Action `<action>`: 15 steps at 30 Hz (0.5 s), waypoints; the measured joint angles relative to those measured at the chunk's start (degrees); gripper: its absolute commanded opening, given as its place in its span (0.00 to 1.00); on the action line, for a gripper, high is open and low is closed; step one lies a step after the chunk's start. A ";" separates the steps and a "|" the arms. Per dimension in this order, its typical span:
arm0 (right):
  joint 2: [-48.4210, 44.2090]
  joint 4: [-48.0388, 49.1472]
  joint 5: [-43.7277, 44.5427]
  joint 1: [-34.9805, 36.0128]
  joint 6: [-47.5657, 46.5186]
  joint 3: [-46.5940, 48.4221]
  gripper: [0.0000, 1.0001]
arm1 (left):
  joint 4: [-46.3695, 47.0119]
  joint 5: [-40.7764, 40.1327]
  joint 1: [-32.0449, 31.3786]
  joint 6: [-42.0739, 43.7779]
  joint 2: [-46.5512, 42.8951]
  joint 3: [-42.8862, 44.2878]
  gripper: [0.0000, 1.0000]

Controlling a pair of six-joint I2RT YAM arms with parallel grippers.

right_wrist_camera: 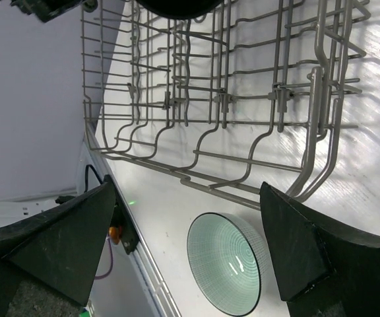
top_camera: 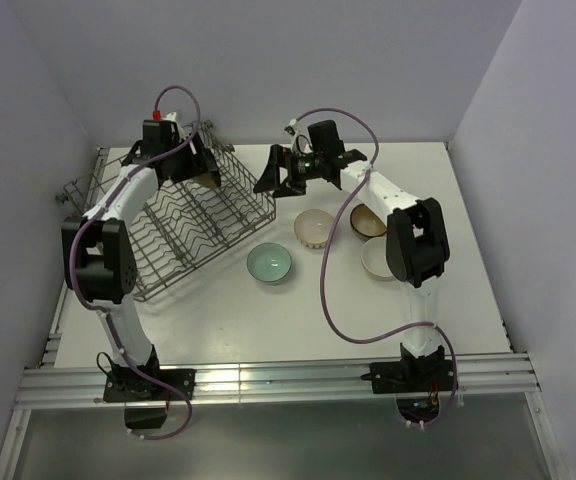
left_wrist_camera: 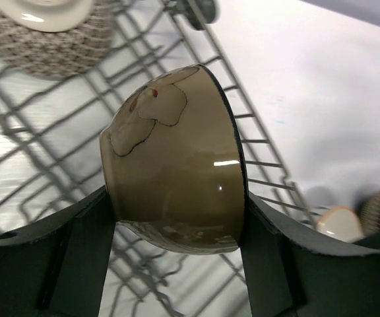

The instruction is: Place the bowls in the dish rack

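Observation:
The grey wire dish rack (top_camera: 173, 235) stands on the left of the table. My left gripper (top_camera: 204, 172) is over the rack's far right corner, shut on an olive-brown bowl (left_wrist_camera: 177, 165) held on its side above the tines (left_wrist_camera: 38, 165). A grey patterned bowl (left_wrist_camera: 45, 36) sits in the rack beyond it. My right gripper (top_camera: 273, 177) is open and empty, just right of the rack and above the table. Below it lies a pale green bowl (right_wrist_camera: 226, 264), also in the top view (top_camera: 269, 263), close to the rack's wire side (right_wrist_camera: 243, 178).
A cream bowl (top_camera: 314, 228), a brown patterned bowl (top_camera: 366, 220) and a white bowl (top_camera: 377, 258) sit right of the green one, under the right arm. The two farther ones show blurred in the left wrist view (left_wrist_camera: 338, 223). White walls enclose the table.

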 measured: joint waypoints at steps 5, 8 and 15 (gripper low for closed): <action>0.00 -1.05 0.04 -0.28 -1.16 -0.02 0.98 | -4.15 -7.04 -0.13 4.57 2.78 3.65 0.00; 0.00 -1.36 0.04 -0.44 -1.42 -0.02 0.98 | -6.95 -11.61 -0.59 7.52 5.60 7.78 0.00; 0.00 -1.79 0.22 -0.68 -2.19 -0.02 0.98 | -9.53 -20.48 -3.06 12.07 7.52 9.25 0.00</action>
